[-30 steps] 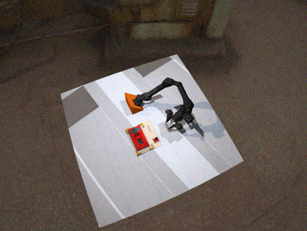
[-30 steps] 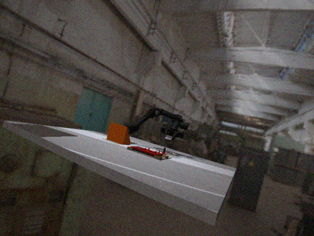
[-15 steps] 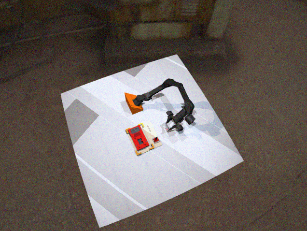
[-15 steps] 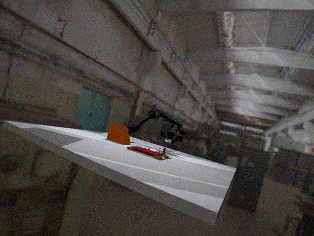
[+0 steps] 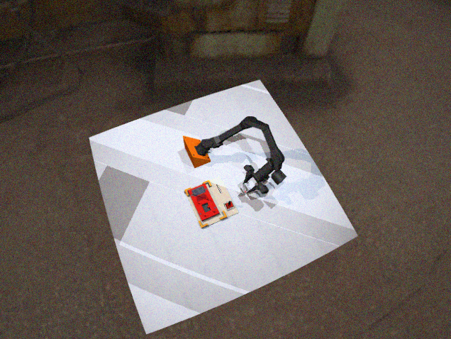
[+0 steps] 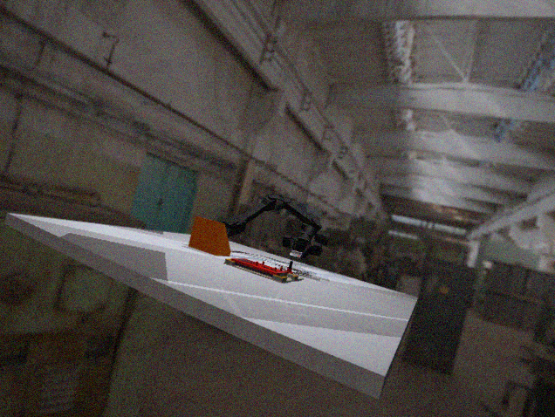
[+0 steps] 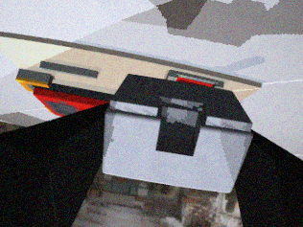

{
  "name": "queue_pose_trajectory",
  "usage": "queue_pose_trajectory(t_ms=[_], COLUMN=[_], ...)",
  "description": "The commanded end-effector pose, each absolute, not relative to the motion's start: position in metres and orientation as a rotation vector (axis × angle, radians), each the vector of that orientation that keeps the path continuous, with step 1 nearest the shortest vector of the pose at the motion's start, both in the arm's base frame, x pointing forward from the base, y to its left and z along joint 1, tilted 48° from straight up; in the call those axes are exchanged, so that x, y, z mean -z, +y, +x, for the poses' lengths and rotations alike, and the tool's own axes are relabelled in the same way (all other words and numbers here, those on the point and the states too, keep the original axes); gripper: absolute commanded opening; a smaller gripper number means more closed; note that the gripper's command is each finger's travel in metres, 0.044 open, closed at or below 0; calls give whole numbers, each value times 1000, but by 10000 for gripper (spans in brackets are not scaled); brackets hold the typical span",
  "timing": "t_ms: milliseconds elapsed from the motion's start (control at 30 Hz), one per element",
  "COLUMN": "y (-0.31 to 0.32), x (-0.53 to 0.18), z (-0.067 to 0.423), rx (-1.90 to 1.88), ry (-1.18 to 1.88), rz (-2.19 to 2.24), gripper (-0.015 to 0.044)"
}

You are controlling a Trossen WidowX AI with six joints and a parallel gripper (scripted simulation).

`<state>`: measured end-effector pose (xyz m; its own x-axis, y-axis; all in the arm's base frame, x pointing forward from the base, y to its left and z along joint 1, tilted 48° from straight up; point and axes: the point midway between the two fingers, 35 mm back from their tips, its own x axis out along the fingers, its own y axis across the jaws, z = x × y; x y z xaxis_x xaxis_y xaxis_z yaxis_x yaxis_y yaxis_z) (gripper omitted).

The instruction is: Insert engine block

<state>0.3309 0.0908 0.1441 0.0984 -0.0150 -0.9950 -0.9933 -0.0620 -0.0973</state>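
- gripper (image 5: 251,189) is clamped on the engine block (image 7: 174,133); wrist view shows a pale grey box with a dark top and a dark slot down its near face, wedged between the two black fingers
- block is held off the table (image 5: 218,262), just beside the right edge of the beige tray (image 5: 223,194); not over the opening
- car body (image 5: 202,201) is red, lying flat on the tray inside orange corner brackets; dark rectangular opening (image 5: 205,207) in it, apart from the block
- small red part (image 5: 229,205) sits on the tray's right side; probably a peg, too small to tell
- arm (image 5: 254,125) arches from an orange base (image 5: 190,149) behind the tray
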Motion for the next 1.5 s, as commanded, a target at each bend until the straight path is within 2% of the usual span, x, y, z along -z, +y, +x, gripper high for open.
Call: queue_pose_trajectory(t_ms=[0, 1200, 1467], y=[96, 133, 131], x=[-137, -106, -107], z=[330, 331, 331], rx=[-1171, -1172, -1166], ry=[1129, 1128, 1127], rz=[-1314, -1312, -1316], gripper=[0, 0, 210])
